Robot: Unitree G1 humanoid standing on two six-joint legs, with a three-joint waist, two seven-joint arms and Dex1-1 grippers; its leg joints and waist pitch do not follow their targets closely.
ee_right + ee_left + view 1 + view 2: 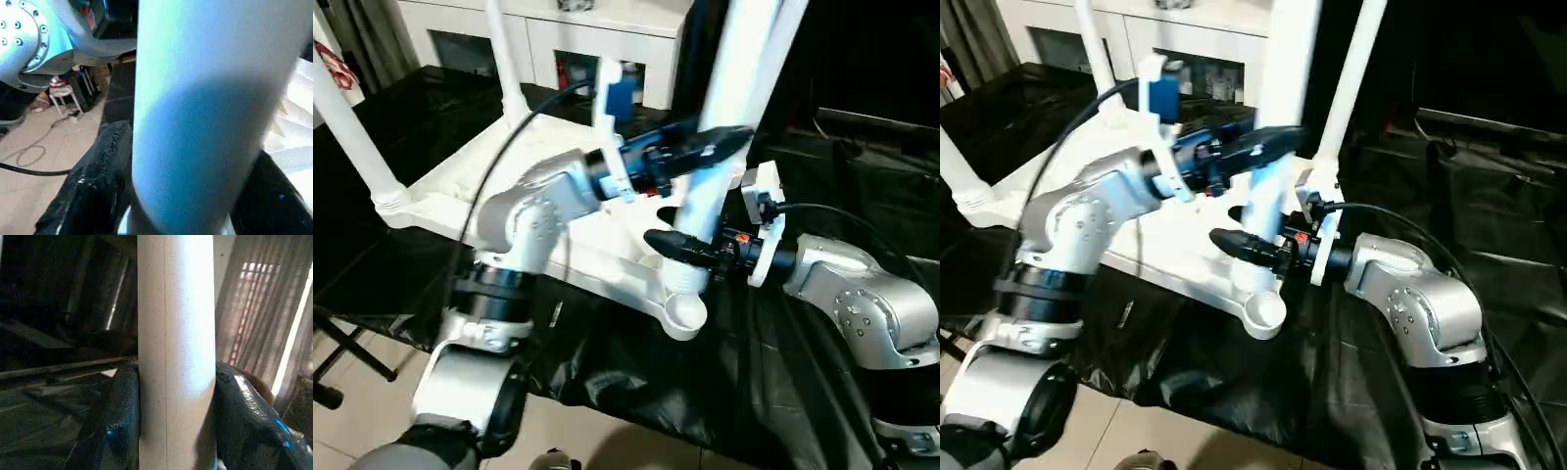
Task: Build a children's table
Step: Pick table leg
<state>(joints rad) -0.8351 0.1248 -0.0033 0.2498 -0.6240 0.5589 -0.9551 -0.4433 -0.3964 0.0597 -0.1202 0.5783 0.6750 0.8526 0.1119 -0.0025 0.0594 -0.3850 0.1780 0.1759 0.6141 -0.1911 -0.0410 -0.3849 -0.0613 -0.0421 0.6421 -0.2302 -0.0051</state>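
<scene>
White plastic leg (710, 186) stands upright in the near corner socket (683, 311) of the upturned table top (499, 176). Right pincer (677, 247) clamped low on it, left pincer (705, 149) clamped higher. Black sheet (783, 382) beneath. Cabinet (607, 49) behind. Right wrist view catches floor and cable (29, 169).

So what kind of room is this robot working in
Probably a home-style room, or a lab dressed as one: a white cabinet along the back wall, a curtain with daylight behind it, and black sheeting spread under the upturned children's table.
</scene>
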